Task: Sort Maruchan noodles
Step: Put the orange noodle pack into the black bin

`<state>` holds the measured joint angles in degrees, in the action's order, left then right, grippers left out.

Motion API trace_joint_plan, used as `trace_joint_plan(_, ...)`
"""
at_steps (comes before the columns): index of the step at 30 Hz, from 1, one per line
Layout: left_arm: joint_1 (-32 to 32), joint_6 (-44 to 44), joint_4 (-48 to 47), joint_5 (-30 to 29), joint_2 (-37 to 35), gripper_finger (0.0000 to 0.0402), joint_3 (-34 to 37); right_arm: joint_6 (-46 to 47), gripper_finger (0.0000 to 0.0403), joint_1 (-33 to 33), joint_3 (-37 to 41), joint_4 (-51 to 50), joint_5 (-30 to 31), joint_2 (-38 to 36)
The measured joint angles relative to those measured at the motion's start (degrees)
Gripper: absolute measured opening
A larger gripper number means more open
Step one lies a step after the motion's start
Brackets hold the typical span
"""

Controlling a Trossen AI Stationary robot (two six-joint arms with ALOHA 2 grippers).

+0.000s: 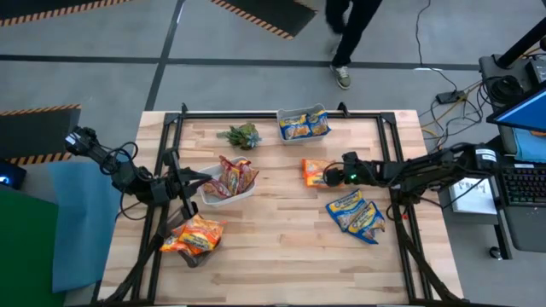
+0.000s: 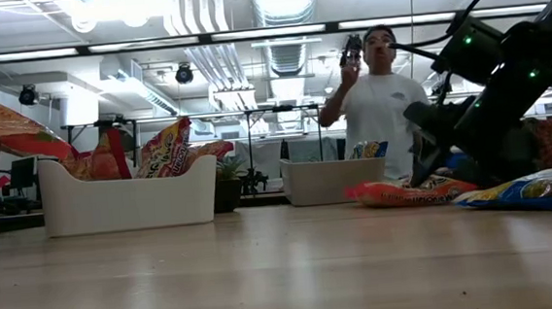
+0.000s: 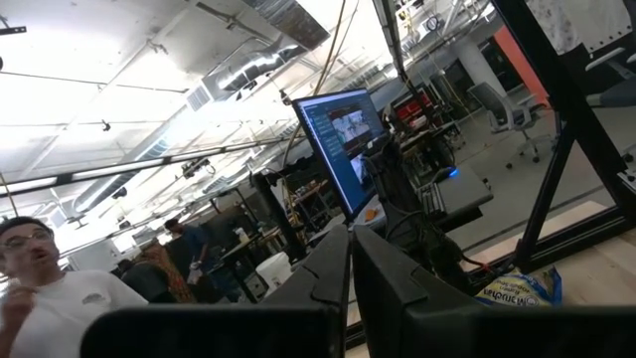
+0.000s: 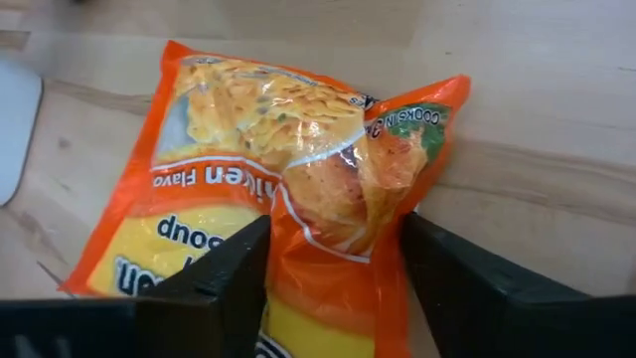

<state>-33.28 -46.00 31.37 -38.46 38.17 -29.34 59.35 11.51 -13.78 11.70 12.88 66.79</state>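
Pale wooden table [image 1: 281, 247]; a person [image 2: 377, 99] stands beyond it; my right gripper [image 4: 333, 261], jaws spread, straddles the orange packet [image 4: 288, 189], whose long axis runs toward the white tub [image 1: 229, 194]; my left gripper [image 3: 351, 261], jaws together, sits by that tub.

This is a robotics lab inside a large open office or workshop hall. The ceiling shows bare ducts [image 2: 285, 3] and long strip lights [image 2: 200, 38] – an industrial look. A wooden table [image 1: 281, 247] stands on a grey concrete floor with striped hazard tape [image 1: 38, 111]. Beside it are a monitor [image 3: 338, 144], a keyboard [image 1: 522, 183] and loose cables [image 1: 431, 64]. A person [image 2: 380, 103] stands behind the table, and desks and chairs fill the room farther back.
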Motion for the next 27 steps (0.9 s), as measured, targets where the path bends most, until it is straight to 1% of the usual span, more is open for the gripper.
trace_joint_plan(8,0.0,0.0,0.0,0.0,0.0,0.0000,0.0,-0.8,0.0134,0.0,0.0,2.8,0.1,2.3)
trace_joint_plan(13,0.0,0.0,0.0,0.0,0.0,0.0000,0.0,-2.3,0.0077,0.0,0.0,4.2,-0.1,2.3)
trace_joint_plan(19,0.0,0.0,0.0,0.0,0.0,0.0000,0.0,-5.3,0.0020,-0.3,0.0,6.6,-0.1,2.3)
trace_joint_plan(21,0.0,0.0,0.0,0.0,0.0,0.0000,0.0,-6.5,0.0012,-0.6,0.0,8.0,-0.1,2.3)
trace_joint_plan(27,0.0,0.0,0.0,0.0,0.0,0.0000,0.0,-8.3,0.0009,-1.8,0.0,11.6,0.0,2.3)
